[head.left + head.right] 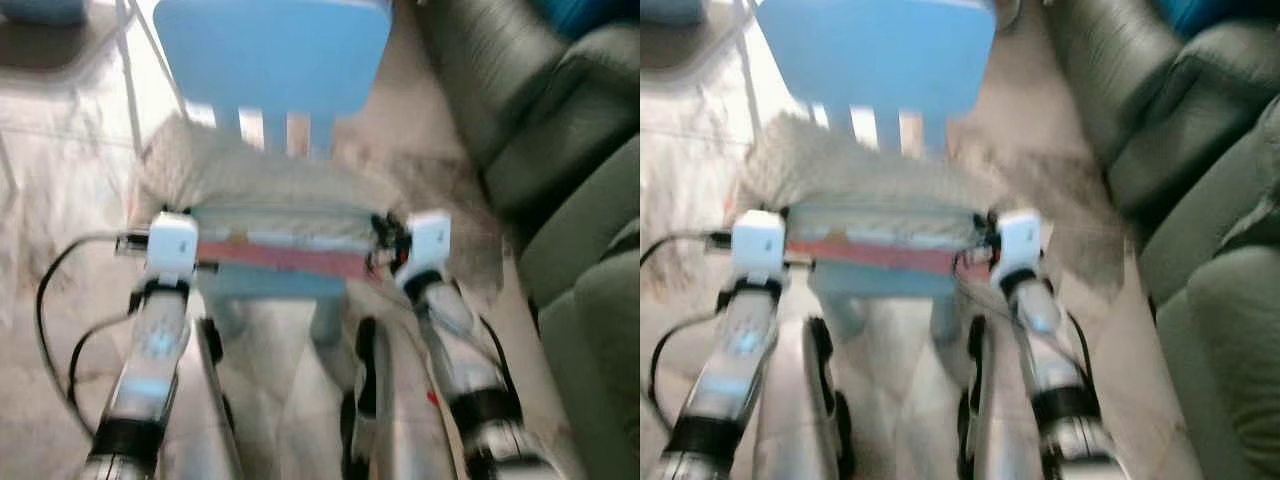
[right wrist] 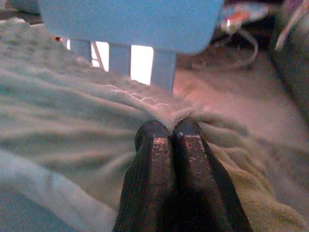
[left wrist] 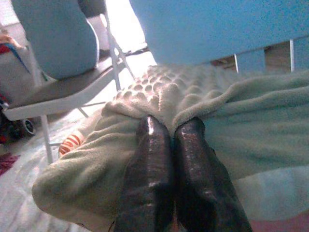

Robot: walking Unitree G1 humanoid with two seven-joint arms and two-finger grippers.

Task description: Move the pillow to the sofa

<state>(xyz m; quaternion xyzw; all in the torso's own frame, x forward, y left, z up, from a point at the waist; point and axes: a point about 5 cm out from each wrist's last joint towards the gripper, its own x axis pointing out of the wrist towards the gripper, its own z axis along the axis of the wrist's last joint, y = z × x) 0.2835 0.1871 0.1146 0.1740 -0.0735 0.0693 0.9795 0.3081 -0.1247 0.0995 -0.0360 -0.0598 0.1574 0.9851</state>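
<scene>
Pinching is what both sets of jaws are doing: the left gripper (image 3: 169,140) has its two black fingers pressed together on a fold of the pillow (image 1: 270,185), and the right gripper (image 2: 169,140) is clamped the same way on a bunched ridge of it. I see fabric puckered up at both sets of tips, so each bite looks shallow, more cover than filling.

From the head views, blurred, I have one gripper at each near corner, and the pillow lies on the seat of the blue chair (image 1: 275,50), draped over its front edge. The sofa (image 1: 570,200) sits off to my right, near the chair.

My judgement: I lift both arms together and level, so neither corner takes all the weight and slips. I would clear the chair back before turning right, and keep the arms' spacing steady so the fabric stays taut, not stretched.
</scene>
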